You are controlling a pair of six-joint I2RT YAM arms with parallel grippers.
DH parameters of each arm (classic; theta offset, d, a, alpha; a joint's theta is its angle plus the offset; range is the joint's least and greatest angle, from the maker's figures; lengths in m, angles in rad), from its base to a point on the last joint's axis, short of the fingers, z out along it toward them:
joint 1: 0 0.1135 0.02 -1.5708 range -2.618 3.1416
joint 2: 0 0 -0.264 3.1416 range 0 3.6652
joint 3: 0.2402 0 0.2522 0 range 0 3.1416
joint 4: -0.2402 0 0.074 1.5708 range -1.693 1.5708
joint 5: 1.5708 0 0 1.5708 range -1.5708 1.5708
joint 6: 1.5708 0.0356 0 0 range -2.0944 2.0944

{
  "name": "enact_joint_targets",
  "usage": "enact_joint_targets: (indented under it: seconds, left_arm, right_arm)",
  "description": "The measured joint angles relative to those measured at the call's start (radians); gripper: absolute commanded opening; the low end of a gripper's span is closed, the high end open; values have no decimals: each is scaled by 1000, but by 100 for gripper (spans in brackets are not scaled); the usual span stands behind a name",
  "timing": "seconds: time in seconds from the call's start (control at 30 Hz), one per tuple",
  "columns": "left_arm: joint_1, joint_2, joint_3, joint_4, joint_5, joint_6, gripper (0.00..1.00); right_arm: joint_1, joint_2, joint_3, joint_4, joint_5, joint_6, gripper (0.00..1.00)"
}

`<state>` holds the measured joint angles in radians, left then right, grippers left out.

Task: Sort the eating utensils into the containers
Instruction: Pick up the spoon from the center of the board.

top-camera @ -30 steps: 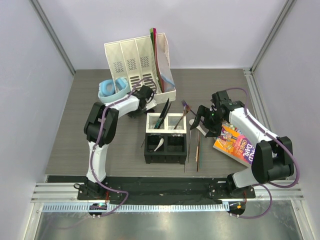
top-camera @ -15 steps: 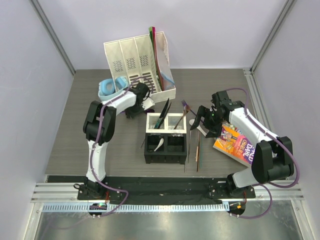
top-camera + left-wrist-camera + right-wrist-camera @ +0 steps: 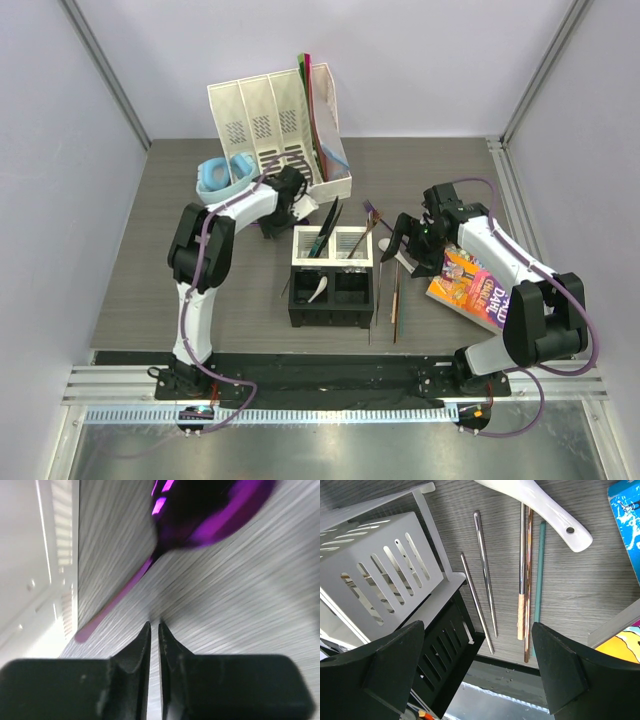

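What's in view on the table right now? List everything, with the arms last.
file organiser: one, white, far side of the table
headphones: one, blue, by the organiser's left end
caddy: one, two white cells far and two black cells near, centre
black utensils: about two, standing in the far-left white cell
slim utensil: one, dark, leaning in the far-right white cell
caddy soup spoon: one, white, near-left black cell
loose soup spoon: one, white, right of the caddy
chopsticks: five, silver, copper and teal, flat to the right of the caddy
purple spoon: one, lying ahead of the left end effector
book: one, colourful, right side
left end effector: jaws nearly together, empty
right end effector: open, above the chopsticks
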<state>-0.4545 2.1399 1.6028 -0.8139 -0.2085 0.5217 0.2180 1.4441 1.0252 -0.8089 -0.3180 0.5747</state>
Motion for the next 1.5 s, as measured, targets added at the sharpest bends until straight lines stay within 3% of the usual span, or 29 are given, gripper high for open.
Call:
enact_joint_targets:
  seconds: [0.07, 0.33, 0.67, 1.2, 1.5]
  left_arm:
    - [-16, -9, -4, 28, 26, -26, 0]
    - [-47, -92, -80, 187, 73, -150, 0]
    - [-45, -92, -98, 299, -31, -253, 0]
    - [-45, 10, -47, 352, -145, -260, 0]
    - [-44, -6, -65, 323, -135, -288, 0]
  right_arm:
    - [0, 0, -2, 0, 0, 2, 94]
    - [0, 0, -3, 0, 0, 3, 94]
    - [0, 0, -2, 0, 1, 3, 94]
    - [-2, 0, -2, 0, 2, 3, 94]
    - [-2, 9, 14, 0, 2, 3, 94]
